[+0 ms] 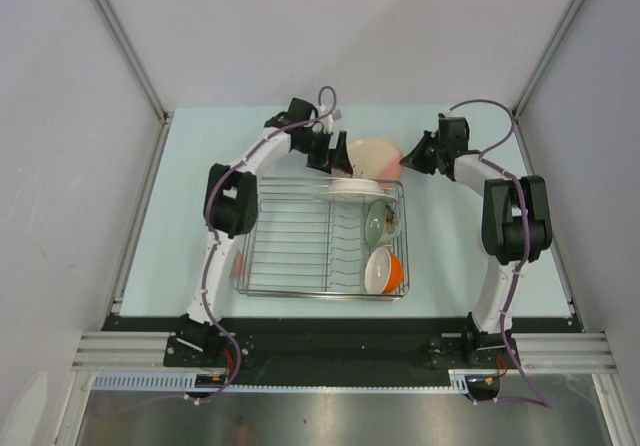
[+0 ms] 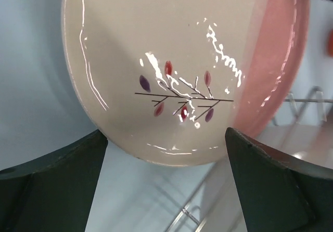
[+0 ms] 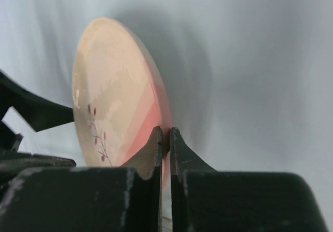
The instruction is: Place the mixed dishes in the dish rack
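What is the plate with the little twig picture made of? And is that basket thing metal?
The plate looks like glazed ceramic, though it could be hard plastic. It is smooth and glossy, with bright streaks of light across its cream and pink face. The rack looks like metal wire. It is thin and silvery, with a slight shine.

My left arm (image 1: 213, 256) and my right arm (image 1: 493, 296) were slim white links joined by chunky black joint housings (image 1: 229, 202). A thin purple cable (image 1: 326, 94) ran along each arm. Both bases (image 1: 193, 338) were black blocks. My left gripper (image 2: 166, 134) had two broad, matte black fingers (image 2: 52, 185) with angled tips. My right gripper (image 3: 166, 134) had the same black wedge shapes, with faint pale scuffs along their edges.
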`<state>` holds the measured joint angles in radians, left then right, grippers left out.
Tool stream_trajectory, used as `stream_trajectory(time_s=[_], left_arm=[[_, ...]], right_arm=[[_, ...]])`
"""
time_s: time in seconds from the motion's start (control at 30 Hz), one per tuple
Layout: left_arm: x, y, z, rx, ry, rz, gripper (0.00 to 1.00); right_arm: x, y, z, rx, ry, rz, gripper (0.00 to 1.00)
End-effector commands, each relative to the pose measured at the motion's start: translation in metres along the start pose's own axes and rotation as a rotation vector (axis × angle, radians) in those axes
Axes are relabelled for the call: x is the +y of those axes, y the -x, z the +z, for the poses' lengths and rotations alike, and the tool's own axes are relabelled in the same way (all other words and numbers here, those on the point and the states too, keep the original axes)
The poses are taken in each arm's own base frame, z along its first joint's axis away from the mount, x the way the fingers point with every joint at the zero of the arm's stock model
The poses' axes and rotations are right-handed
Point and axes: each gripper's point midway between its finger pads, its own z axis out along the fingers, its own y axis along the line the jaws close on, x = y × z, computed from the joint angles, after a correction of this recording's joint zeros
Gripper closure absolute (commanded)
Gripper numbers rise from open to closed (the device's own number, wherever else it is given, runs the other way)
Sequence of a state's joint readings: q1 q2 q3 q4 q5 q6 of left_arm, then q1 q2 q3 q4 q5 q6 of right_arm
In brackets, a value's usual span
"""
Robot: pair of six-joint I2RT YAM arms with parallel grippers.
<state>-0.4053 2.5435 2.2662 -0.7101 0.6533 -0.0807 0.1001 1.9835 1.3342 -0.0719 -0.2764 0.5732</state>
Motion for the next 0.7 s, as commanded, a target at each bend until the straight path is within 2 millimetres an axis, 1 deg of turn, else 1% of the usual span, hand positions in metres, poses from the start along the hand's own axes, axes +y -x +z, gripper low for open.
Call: stream_trajectory(time_s=[0.0,0.07,0.1,0.17,0.23,0.27,0.3,0.37,0.43,0.57,0.67], left_arm=[[-0.067,0.057,-0.087,-0.16,-0.348,-0.097,0.0],[-0.062,0.056,-0.095,-0.168,-0.374,-0.144,0.0],[-0.056,0.051,-0.096,-0.163,-0.38,-0.175,0.0],[-0.059,0.051,-0.097,-0.16,-0.415,-0.202,0.0],[-0.063,0.051,-0.095,-0.16,-0.461,-0.208,0.0],[-0.064,0.051,-0.095,-0.155,-0.477,-0.248,0.0],[-0.064,0.053,-0.094,-0.166,-0.494,-0.238,0.0],[-0.062,0.055,-0.09,-0.164,-0.5,-0.25,0.0],[-0.062,0.062,-0.093,-0.18,-0.503,-0.241,0.0],[-0.064,0.071,-0.105,-0.205,-0.523,-0.233,0.0],[-0.054,0.075,-0.117,-0.231,-0.509,-0.234,0.0]], right_arm=[[0.109,0.046,-0.044,-0.157,0.355,-0.103,1.0],[0.118,0.055,-0.05,-0.186,0.389,-0.103,1.0],[0.12,0.056,-0.051,-0.19,0.394,-0.103,1.0],[0.123,0.057,-0.051,-0.194,0.403,-0.107,1.0],[0.127,0.052,-0.05,-0.18,0.415,-0.103,1.0],[0.129,0.051,-0.049,-0.177,0.419,-0.106,1.0],[0.132,0.049,-0.049,-0.177,0.421,-0.113,1.0],[0.138,0.048,-0.051,-0.19,0.426,-0.134,1.0],[0.145,0.051,-0.058,-0.212,0.438,-0.165,1.0],[0.157,0.067,-0.071,-0.276,0.48,-0.186,1.0],[0.165,0.083,-0.084,-0.323,0.518,-0.189,1.0]])
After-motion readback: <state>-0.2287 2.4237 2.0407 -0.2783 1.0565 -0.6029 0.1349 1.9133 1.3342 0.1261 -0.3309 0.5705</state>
